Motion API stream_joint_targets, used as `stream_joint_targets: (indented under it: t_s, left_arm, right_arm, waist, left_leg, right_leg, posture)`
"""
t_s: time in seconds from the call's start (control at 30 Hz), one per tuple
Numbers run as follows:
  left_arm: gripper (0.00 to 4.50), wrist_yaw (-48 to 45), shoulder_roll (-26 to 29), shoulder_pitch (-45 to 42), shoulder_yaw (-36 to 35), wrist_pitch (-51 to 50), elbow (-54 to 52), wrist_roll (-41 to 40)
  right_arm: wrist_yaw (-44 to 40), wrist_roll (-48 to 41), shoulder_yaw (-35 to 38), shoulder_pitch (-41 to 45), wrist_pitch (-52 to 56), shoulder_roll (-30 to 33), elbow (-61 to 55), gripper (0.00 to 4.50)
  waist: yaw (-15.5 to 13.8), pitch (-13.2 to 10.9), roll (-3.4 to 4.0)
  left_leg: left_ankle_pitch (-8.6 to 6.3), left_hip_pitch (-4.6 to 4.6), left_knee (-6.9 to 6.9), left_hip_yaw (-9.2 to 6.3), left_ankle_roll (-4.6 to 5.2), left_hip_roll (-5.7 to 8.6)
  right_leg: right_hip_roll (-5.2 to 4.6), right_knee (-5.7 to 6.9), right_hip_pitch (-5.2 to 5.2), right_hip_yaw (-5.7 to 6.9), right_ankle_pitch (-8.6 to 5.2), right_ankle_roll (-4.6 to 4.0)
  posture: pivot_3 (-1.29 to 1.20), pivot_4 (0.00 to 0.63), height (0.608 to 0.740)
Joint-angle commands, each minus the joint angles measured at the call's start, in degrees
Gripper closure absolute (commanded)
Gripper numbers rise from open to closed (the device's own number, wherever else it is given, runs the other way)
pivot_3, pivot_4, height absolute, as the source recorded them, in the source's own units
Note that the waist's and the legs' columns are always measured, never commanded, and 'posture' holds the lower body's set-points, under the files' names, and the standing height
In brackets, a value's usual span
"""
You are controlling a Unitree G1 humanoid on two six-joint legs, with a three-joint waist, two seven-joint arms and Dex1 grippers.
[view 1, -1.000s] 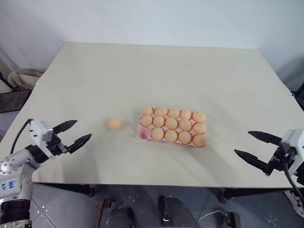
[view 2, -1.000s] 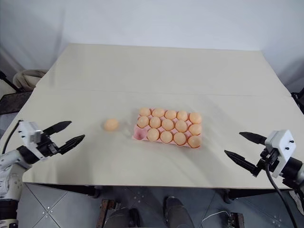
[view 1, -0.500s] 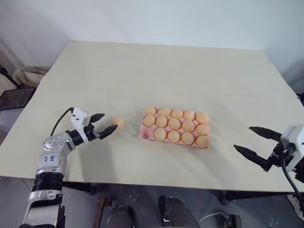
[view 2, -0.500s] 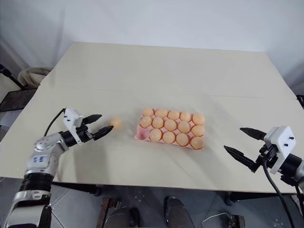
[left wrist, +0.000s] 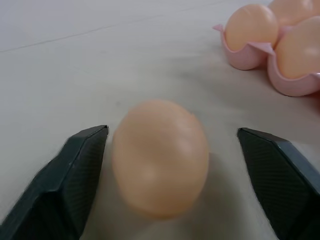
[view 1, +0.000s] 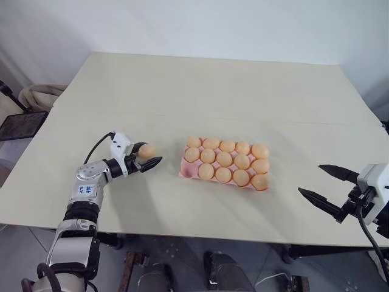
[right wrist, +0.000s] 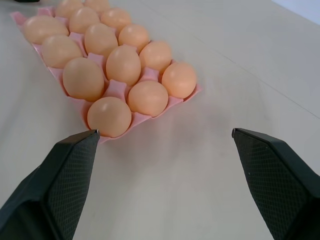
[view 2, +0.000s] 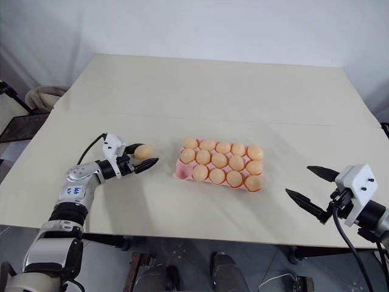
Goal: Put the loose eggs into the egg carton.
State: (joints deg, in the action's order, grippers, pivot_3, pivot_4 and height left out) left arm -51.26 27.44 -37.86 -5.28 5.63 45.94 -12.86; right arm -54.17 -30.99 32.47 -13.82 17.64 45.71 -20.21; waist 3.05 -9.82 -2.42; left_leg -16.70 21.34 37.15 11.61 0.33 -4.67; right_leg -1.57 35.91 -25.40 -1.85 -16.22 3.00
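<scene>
Left gripper (view 1: 144, 157) advanced to egg (left wrist: 160, 157), 9 o'clock of carton (view 1: 185, 174); jaws apart, straddling egg, narrowing. Right gripper (view 1: 325, 187) jaws apart, idle. Grasp imminent.

1 loose egg (view 1: 146, 149), 14 eggs (view 1: 225, 159) in 1 egg carton (view 1: 183, 174), 1 table (view 1: 200, 91), 2 hands

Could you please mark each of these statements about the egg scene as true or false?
1. One loose egg lies on the table, left of the egg carton. True.
2. The left end effector has its fingers on either side of that egg. True.
3. The carton is full. False: one cup at its near-left corner is empty.
4. The right end effector holds an egg. False: it is open and empty, right of the carton.
5. The carton is blue. False: it is pink.
</scene>
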Motion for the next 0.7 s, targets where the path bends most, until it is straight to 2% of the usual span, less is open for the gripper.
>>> stream_joint_targets:
  t_s: [0.03,0.13,0.27,0.53,0.7]
  left_arm:
    - [1.49,-0.6,-0.3,-1.0,-0.7,3.2,1.8,0.3]
    - [2.37,-1.7,-0.1,-0.6,-0.7,3.6,1.7,0.1]
    - [2.37,-5.7,0.3,-0.4,-0.3,1.4,-1.3,-1.1]
    - [2.37,-21.0,0.2,-0.8,4.3,-5.0,-15.4,-4.8]
    - [2.37,-23.7,-2.2,-1.9,7.3,-5.7,-16.1,-4.0]
  right_arm:
    - [0.5,-0.9,2.6,0.1,-0.3,0.3,-1.6,0.00]
    - [0.6,-0.8,2.4,0.0,-0.4,0.3,-1.5,0.00]
    - [0.7,-0.6,2.0,0.4,-0.6,0.4,-1.2,0.00]
    - [-0.5,-1.0,1.6,1.2,-1.7,0.0,-0.6,0.00]
    - [-1.0,-0.7,2.2,-0.3,-1.8,-0.2,-0.9,0.00]
  waist:
    - [0.0,0.0,0.00]
    - [0.0,0.0,0.00]
    - [0.0,0.0,0.00]
    - [0.0,0.0,0.00]
    - [0.0,0.0,0.00]
  left_leg:
    - [0.01,0.00,0.00,0.00,0.02,0.00]
    - [0.01,0.00,0.00,0.00,0.02,0.00]
    - [0.02,0.00,0.01,0.01,0.02,0.00]
    - [0.07,0.03,0.01,0.01,-0.08,0.02]
    - [0.08,0.03,0.06,0.00,-0.08,0.08]
  right_leg:
    - [0.00,0.00,0.00,0.00,0.00,0.00]
    - [0.01,0.02,0.00,0.01,0.00,0.00]
    - [0.01,0.02,0.00,0.02,0.00,0.00]
    - [0.02,0.01,0.00,0.03,0.00,0.00]
    - [0.05,0.04,0.01,0.01,0.00,0.01]
  posture:
    - [0.00,0.150,0.740]
    - [0.00,0.150,0.740]
    - [0.00,0.150,0.740]
    - [0.00,0.150,0.740]
    - [0.00,0.150,0.740]
